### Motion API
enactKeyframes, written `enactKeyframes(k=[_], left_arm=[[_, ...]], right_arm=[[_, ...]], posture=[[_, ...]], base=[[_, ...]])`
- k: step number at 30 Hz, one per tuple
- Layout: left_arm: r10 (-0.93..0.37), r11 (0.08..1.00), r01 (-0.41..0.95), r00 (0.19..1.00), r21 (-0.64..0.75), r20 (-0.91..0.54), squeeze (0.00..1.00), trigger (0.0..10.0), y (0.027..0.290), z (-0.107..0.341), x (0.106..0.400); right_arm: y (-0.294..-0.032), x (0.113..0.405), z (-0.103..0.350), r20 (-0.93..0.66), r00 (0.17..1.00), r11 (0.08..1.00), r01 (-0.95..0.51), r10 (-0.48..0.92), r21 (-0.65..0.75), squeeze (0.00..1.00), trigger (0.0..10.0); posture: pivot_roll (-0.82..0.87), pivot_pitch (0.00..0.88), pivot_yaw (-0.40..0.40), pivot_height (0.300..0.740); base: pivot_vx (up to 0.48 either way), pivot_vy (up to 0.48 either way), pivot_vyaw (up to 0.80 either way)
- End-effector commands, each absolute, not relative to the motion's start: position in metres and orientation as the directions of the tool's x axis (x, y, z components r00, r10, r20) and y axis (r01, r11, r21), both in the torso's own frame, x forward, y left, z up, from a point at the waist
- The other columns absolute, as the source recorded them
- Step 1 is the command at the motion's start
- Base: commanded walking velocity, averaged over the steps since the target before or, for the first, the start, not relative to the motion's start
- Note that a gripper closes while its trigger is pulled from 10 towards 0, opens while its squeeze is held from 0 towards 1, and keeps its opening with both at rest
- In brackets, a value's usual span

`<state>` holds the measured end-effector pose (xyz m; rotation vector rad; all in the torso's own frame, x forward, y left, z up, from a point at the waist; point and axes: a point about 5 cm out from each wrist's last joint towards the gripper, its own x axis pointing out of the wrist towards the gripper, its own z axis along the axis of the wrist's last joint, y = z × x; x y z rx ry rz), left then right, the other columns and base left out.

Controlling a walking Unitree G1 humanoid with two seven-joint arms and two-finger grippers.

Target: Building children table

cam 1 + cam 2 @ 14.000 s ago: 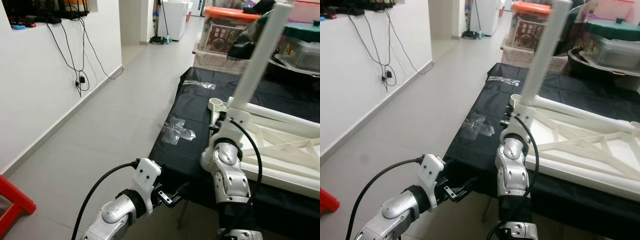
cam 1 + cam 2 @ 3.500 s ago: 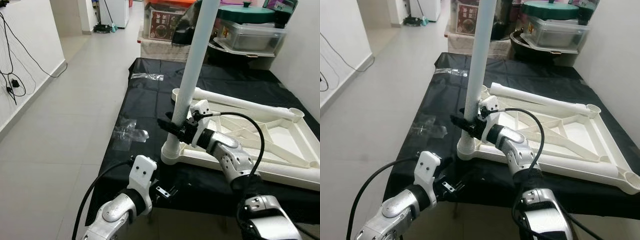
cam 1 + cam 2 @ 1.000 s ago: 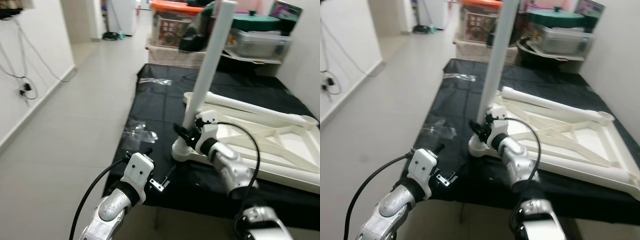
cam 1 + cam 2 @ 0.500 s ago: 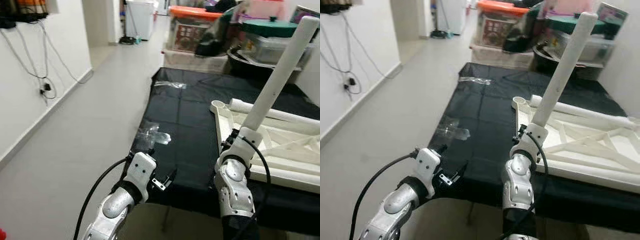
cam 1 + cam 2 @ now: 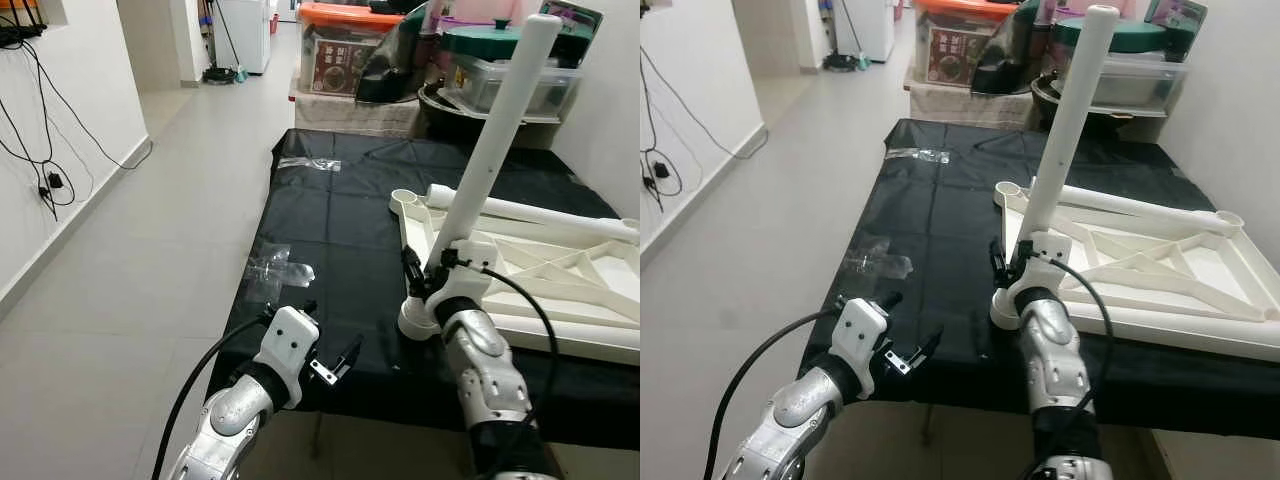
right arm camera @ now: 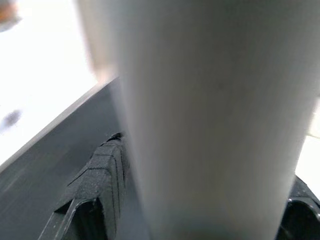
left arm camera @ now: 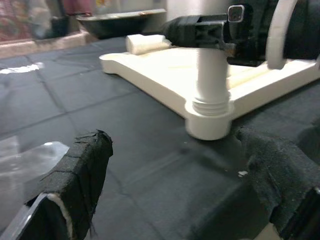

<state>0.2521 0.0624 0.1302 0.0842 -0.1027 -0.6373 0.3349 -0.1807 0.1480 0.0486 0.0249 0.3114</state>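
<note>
An upturned white table frame (image 5: 560, 290) lies on a black-covered table (image 5: 340, 230). One white leg (image 5: 490, 140) rises tilted from the frame's near corner socket (image 5: 418, 322). My right gripper (image 5: 413, 278) is open around this leg just above the socket; in the right wrist view the leg (image 6: 210, 110) runs between black fingers (image 6: 97, 187). Another white leg (image 5: 530, 212) lies along the frame's far side. My left gripper (image 5: 332, 335) hangs open at the table's front edge, left of the socket (image 7: 210, 120), with nothing between its pads (image 7: 82, 170).
Crumpled clear plastic (image 5: 275, 272) lies on the cloth to the left, and another piece (image 5: 308, 163) near the far edge. Storage boxes (image 5: 350, 60) and a lidded pot (image 5: 500, 70) stand behind the table. Open tiled floor (image 5: 130, 270) lies left, with cables (image 5: 45, 130) on the wall.
The head views have swung and shifted, so the whole scene sits differently. My right gripper stays around the leg and my left gripper stays open by the table's edge.
</note>
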Motion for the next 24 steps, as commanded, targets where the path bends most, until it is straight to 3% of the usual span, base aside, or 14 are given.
enactKeyframes(k=[1, 5, 7, 15, 16, 18, 20, 21, 23, 24], left_arm=[[-0.607, 0.794, 0.6, 0.792, 0.094, 0.069, 0.0, 10.0, 0.06, 0.129, 0.253], [-0.611, 0.791, 0.605, 0.789, 0.092, 0.066, 0.0, 10.0, 0.059, 0.128, 0.253], [-0.625, 0.78, 0.618, 0.778, 0.102, 0.062, 0.0, 10.0, 0.058, 0.127, 0.251], [-0.632, 0.774, 0.625, 0.773, 0.105, 0.057, 0.0, 10.0, 0.059, 0.124, 0.25], [-0.633, 0.773, 0.626, 0.772, 0.104, 0.056, 0.0, 10.0, 0.059, 0.123, 0.25], [-0.635, 0.771, 0.628, 0.771, 0.104, 0.055, 0.0, 10.0, 0.059, 0.123, 0.251], [-0.636, 0.77, 0.63, 0.77, 0.102, 0.053, 0.0, 10.0, 0.059, 0.122, 0.251], [-0.636, 0.77, 0.63, 0.77, 0.102, 0.053, 0.0, 10.0, 0.059, 0.122, 0.251], [-0.637, 0.77, 0.63, 0.769, 0.1, 0.051, 0.0, 10.0, 0.059, 0.121, 0.251], [-0.637, 0.77, 0.63, 0.769, 0.1, 0.051, 0.0, 10.0, 0.059, 0.121, 0.251]], right_arm=[[-0.16, 0.333, 0.141, -0.086, 0.828, 0.832, -0.549, 0.555, 0.083, 0.0, 10.0], [-0.16, 0.331, 0.143, -0.121, 0.729, 0.738, -0.673, 0.674, 0.055, 0.0, 10.0], [-0.152, 0.334, 0.153, -0.101, 0.593, 0.601, -0.796, 0.799, 0.079, 0.0, 10.0], [-0.137, 0.341, 0.162, -0.094, 0.487, 0.493, -0.868, 0.868, 0.059, 0.0, 10.0], [-0.133, 0.34, 0.158, -0.118, 0.468, 0.476, -0.879, 0.876, 0.041, 0.0, 0.0], [-0.13, 0.337, 0.154, -0.148, 0.448, 0.455, -0.89, 0.882, 0.02, 0.0, 0.0], [-0.13, 0.345, 0.152, -0.121, 0.594, 0.597, -0.802, 0.795, -0.017, 0.0, 0.0], [-0.13, 0.345, 0.152, -0.121, 0.594, 0.597, -0.802, 0.795, -0.017, 0.0, 0.0], [-0.136, 0.355, 0.152, -0.082, 0.77, 0.773, -0.634, 0.633, 0.02, 0.0, 0.0], [-0.136, 0.355, 0.152, -0.082, 0.77, 0.773, -0.634, 0.633, 0.02, 0.0, 0.0]], posture=[[0.15, 0.0, -0.083, 0.74], [0.16, 0.0, -0.087, 0.74], [0.17, 0.0, -0.09, 0.74], [0.18, 0.0, -0.095, 0.74], [0.18, 0.0, -0.094, 0.74], [0.18, 0.0, -0.094, 0.74], [0.18, 0.0, -0.097, 0.74], [0.18, 0.0, -0.097, 0.74], [0.18, 0.0, -0.097, 0.74], [0.18, 0.0, -0.097, 0.74]], base=[[0.0, 0.0, 0.0], [0.0, 0.0, 0.0], [0.0, 0.0, 0.0], [0.0, 0.0, 0.0], [0.0, 0.0, 0.0], [0.0, 0.0, 0.0], [0.0, 0.0, 0.0], [0.0, 0.0, 0.0], [0.0, 0.0, 0.0], [0.0, 0.0, 0.0]])
